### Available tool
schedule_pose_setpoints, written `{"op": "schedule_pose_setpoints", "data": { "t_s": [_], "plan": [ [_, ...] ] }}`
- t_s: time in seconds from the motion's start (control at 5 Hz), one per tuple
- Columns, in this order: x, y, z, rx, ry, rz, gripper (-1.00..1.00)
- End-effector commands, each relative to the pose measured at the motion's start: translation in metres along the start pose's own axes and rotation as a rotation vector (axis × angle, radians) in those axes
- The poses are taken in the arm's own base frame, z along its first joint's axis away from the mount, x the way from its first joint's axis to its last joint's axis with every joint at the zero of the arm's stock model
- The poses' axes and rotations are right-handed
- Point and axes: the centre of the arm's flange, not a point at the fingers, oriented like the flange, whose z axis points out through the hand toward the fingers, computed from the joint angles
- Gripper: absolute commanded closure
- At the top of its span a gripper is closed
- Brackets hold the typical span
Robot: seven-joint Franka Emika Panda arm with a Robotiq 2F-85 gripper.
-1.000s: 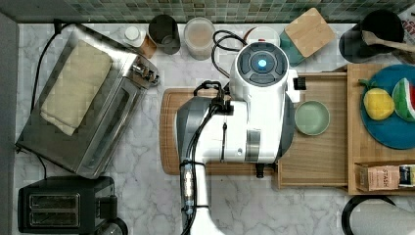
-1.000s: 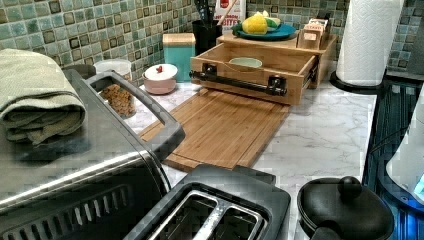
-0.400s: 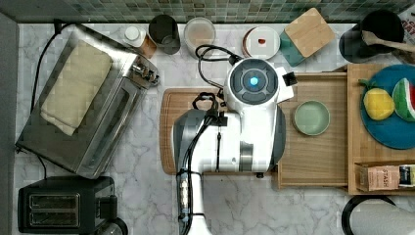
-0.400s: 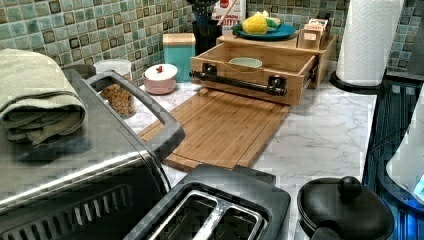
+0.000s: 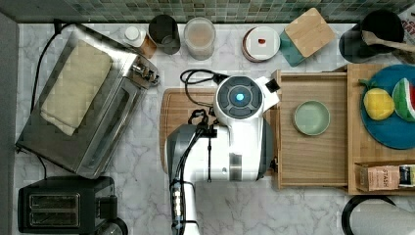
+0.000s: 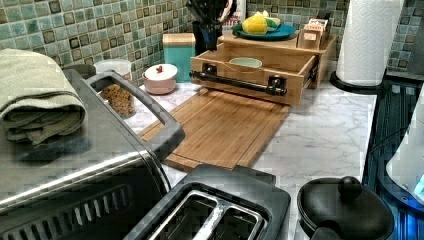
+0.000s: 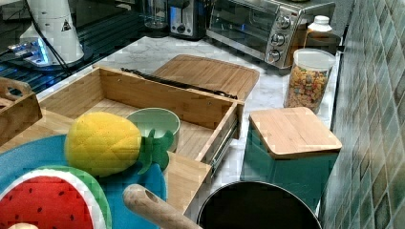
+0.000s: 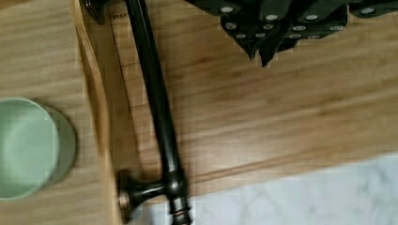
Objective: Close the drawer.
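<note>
Hovering above the cutting board (image 8: pixel 281 117) with the gripper (image 8: pixel 262 54) drawn narrow, tips nearly meeting and holding nothing. Hanging clear of the black bar handle (image 8: pixel 157 93), which is lying just beside the gripper with a strip of bare board between, not touching. Looking past that handle, away from the gripper, onto the drawer (image 5: pixel 313 161), standing pulled well out from under the wooden shelf (image 5: pixel 357 127) and reaching right up to the cutting board's edge. Carrying a pale green bowl (image 5: pixel 311 117) on the drawer floor, further from the gripper than the handle. Showing a patch of marble counter (image 8: pixel 305 197) beyond the board's edge, near the handle's end post. Judging the task as barely begun: nothing pushed in yet, the whole stroke of the drawer remaining, and contact with the handle or front panel not yet made. Probably lining up behind the front for a push toward the shelf, with the bowl likely riding along inside. Comparing with the top view a second ago: having drifted off the drawer's front corner toward the cutting board, settling more squarely over the board, while leaving the drawer, bowl and everything else on the counter exactly where they were.
</note>
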Motion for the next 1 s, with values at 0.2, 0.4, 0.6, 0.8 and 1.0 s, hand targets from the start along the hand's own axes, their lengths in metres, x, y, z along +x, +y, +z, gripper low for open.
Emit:
{"op": "schedule_pose_setpoints", "data": {
  "t_s": [0.2, 0.4, 0.6, 0.8, 1.0],
  "plan": [
    [-0.026, -0.057, 0.001, -0.129, 0.108, -0.258, 1.0],
    [-0.029, -0.071, 0.024, -0.189, 0.111, -0.261, 1.0],
    [-0.023, -0.066, 0.046, -0.215, 0.118, -0.219, 1.0],
    [-0.009, -0.057, 0.065, -0.231, 0.054, -0.168, 1.0],
    [-0.009, -0.053, 0.085, -0.242, 0.078, -0.165, 1.0]
  ]
}}
